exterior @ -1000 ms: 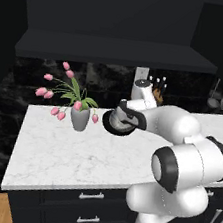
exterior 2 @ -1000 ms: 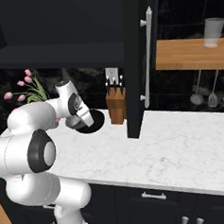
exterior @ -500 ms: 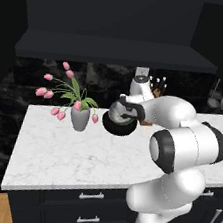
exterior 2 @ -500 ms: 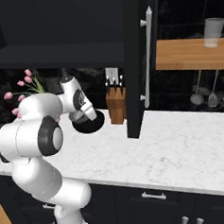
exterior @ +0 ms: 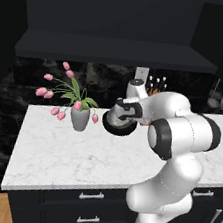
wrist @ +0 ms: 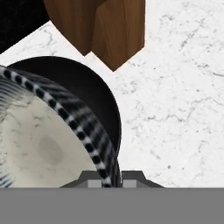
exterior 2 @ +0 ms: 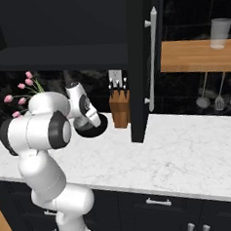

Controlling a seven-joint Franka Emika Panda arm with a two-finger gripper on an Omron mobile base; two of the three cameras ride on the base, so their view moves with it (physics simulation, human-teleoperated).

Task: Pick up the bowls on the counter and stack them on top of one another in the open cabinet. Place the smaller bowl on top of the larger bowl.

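My gripper [wrist: 111, 182] is shut on the striped rim of the smaller bowl [wrist: 39, 144], grey with a pale speckled inside, which fills the lower left of the hand view. Right behind and under it sits the larger bowl [wrist: 94, 94], glossy black, on the white marble counter [wrist: 175, 109]. From the left base, the gripper [exterior: 121, 112] holds the smaller bowl [exterior: 113, 116] tilted just over the larger bowl [exterior: 119, 129], beside the vase. From the right base, the hand [exterior 2: 87, 120] partly covers the larger bowl [exterior 2: 98, 129]. The dark cabinet shelf [exterior: 117, 51] runs overhead.
A grey vase of pink tulips [exterior: 79, 118] stands just left of the bowls. A wooden knife block [exterior 2: 119, 112] stands close behind them [wrist: 103, 30]. The cabinet's open door [exterior 2: 144, 66] hangs to the right, with a wooden shelf and glass [exterior 2: 221, 33] beyond.
The arm's elbow has swung up and to the right. The hand, with the smaller bowl in it, has shifted slightly left and up over the black bowl.
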